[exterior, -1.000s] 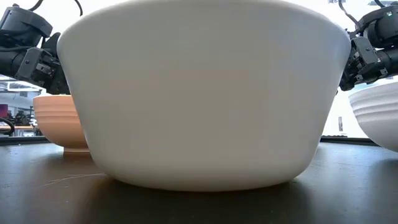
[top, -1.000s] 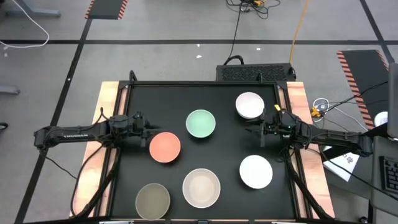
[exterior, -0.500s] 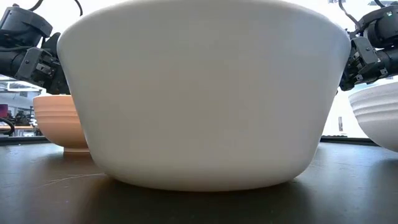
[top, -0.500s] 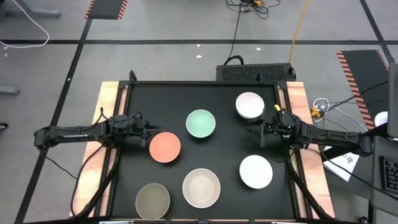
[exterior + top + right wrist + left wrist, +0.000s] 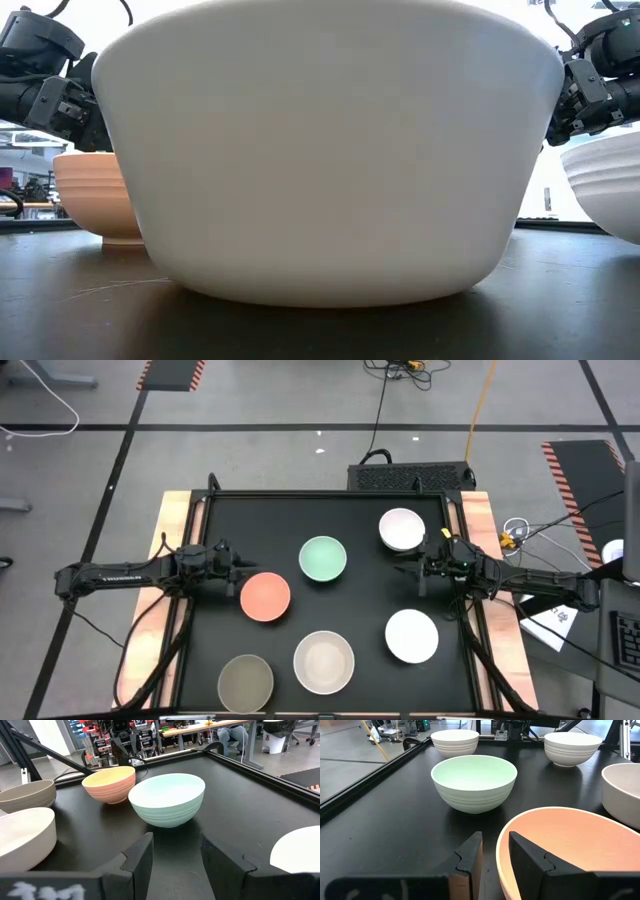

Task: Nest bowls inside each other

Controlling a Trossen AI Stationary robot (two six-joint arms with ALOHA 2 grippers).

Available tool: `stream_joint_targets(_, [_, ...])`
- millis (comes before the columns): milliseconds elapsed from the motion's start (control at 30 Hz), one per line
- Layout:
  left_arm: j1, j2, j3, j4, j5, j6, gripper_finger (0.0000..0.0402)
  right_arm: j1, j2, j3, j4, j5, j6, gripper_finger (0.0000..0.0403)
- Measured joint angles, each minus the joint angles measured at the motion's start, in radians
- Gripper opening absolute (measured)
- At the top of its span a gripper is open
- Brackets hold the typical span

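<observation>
The round salmon-pink bowl (image 5: 570, 850) is beside the open, empty left hand (image 5: 492, 852), left of centre on the black counter (image 5: 360, 600). The right hand (image 5: 172, 855), fingers parted and grasping nothing, is held between two white bowls (image 5: 402, 529).

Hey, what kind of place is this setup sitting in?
Probably a robotics lab or workshop: the black-topped table stands on a bare floor marked with hazard-striped tape, loose cables trail across it, and cluttered workbenches fill the room behind.
</observation>
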Motion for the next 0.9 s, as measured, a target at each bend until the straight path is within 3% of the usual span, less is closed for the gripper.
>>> stream_joint_targets(600, [0.0, 0.0, 0.0, 0.058, 0.0, 0.044, 0.0097, 0.0, 0.0, 0.0, 0.005, 0.0, 0.0, 0.0155])
stream_joint_targets(900, [0.0, 0.0, 0.0, 0.228, 0.021, -0.249, 0.0097, 0.0, 0.0, 0.0, 0.091, 0.0, 0.076, 0.0155])
